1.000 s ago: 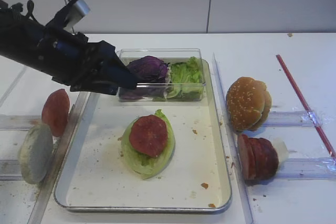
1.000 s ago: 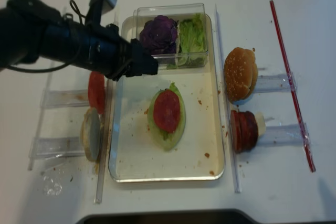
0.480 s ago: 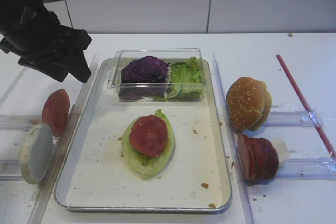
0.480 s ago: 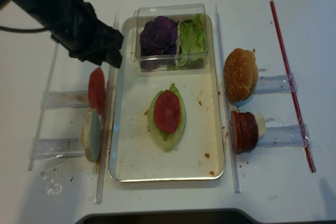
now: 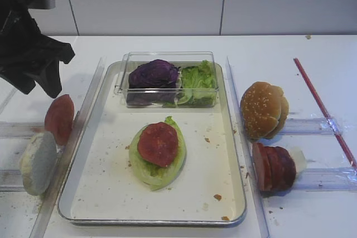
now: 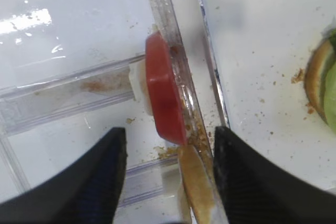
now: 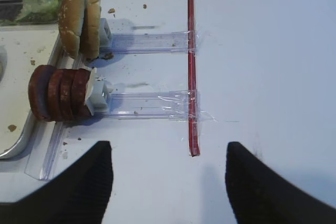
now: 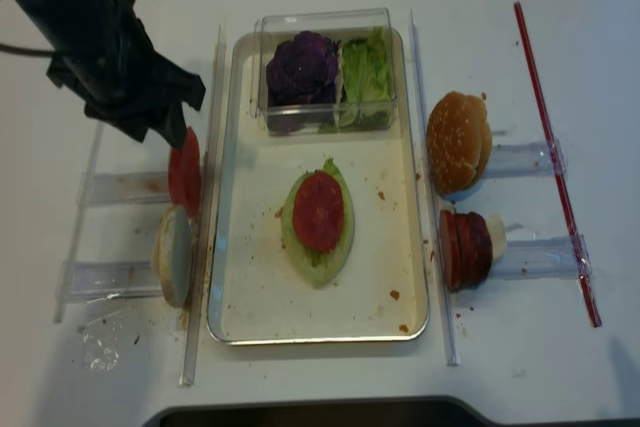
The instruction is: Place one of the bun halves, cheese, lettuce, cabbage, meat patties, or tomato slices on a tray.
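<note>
A tomato slice (image 5: pixel 158 143) lies on a lettuce leaf (image 5: pixel 162 175) in the middle of the silver tray (image 5: pixel 215 163). Another tomato slice (image 6: pixel 164 95) stands on edge in the left rack, with a bun half (image 6: pixel 197 182) just in front of it. My left gripper (image 6: pixel 169 129) hovers open above that standing slice, one finger on each side, touching nothing. Cabbage (image 5: pixel 153 73) and more lettuce (image 5: pixel 196 79) fill a clear box. The sesame bun (image 7: pixel 79 19) and meat patties (image 7: pixel 58 92) stand in racks on the right. My right gripper (image 7: pixel 168 150) is open over bare table. Cheese is out of view.
The clear box (image 8: pixel 325 22) sits on the tray's far end. Clear plastic racks (image 5: pixel 312 179) flank the tray on both sides. A red strip (image 7: pixel 191 66) is taped across the right racks. Crumbs dot the tray floor and the table at front left.
My left arm has swung away from the clear box, going left and back toward me, and now hangs over the standing tomato slice. Its jaws narrowed slightly. The food has not moved.
</note>
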Robot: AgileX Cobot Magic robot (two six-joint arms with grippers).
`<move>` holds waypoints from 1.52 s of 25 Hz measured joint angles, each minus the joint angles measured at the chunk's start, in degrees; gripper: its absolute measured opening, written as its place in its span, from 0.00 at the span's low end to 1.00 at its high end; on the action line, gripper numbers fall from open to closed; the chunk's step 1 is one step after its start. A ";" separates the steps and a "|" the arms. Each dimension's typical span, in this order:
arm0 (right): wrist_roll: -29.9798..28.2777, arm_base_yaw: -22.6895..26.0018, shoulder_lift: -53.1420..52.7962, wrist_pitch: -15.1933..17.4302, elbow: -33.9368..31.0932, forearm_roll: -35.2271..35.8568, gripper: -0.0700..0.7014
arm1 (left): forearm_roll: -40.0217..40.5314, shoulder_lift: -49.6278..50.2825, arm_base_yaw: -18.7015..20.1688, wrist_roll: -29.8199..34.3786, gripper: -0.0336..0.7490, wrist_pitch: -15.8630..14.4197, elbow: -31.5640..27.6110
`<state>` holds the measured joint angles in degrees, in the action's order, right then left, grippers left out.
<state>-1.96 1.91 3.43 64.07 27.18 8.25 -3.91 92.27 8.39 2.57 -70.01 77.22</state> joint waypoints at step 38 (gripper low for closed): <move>0.17 0.00 0.00 0.00 0.00 0.00 0.70 | 3.31 -52.22 0.00 -3.51 0.48 -1.61 -31.05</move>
<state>-1.78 1.91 3.43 64.07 27.18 8.25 -0.59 40.04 8.39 -0.94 -71.61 46.17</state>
